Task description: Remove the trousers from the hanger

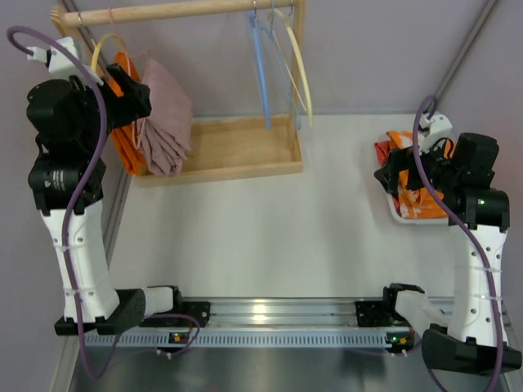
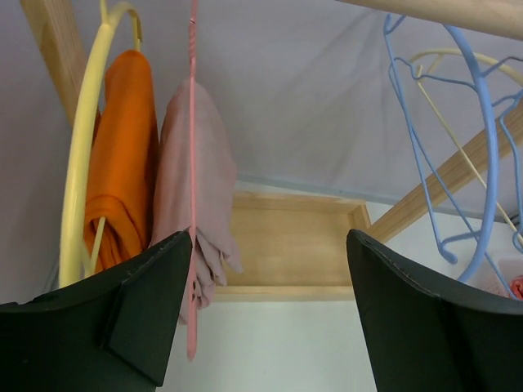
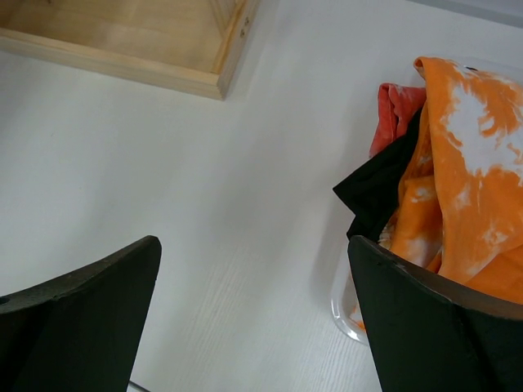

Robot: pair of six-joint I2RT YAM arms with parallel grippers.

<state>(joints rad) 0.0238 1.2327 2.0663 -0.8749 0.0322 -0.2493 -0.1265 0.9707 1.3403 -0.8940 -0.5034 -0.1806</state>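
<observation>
Dusty pink trousers (image 1: 167, 122) and bright orange trousers (image 1: 127, 155) hang at the left end of the wooden rail (image 1: 180, 11). The left wrist view shows the orange trousers (image 2: 122, 155) draped over a yellow hanger (image 2: 80, 171) and the pink trousers (image 2: 214, 180) over a thin pink hanger (image 2: 193, 147). My left gripper (image 1: 135, 98) (image 2: 270, 237) is raised beside them and open. The pink hanger's lower end lies by the inner edge of its left finger (image 2: 131, 310). My right gripper (image 1: 392, 175) (image 3: 253, 241) hovers open over the table, holding nothing.
Empty blue (image 1: 261, 73) and pale yellow (image 1: 300, 69) hangers hang at the rail's right end. The rack's wooden base tray (image 1: 237, 147) lies below. A white tub (image 1: 396, 214) at the right holds orange blotched cloth (image 3: 474, 163), black cloth (image 3: 380, 192) and red cloth (image 3: 394, 110).
</observation>
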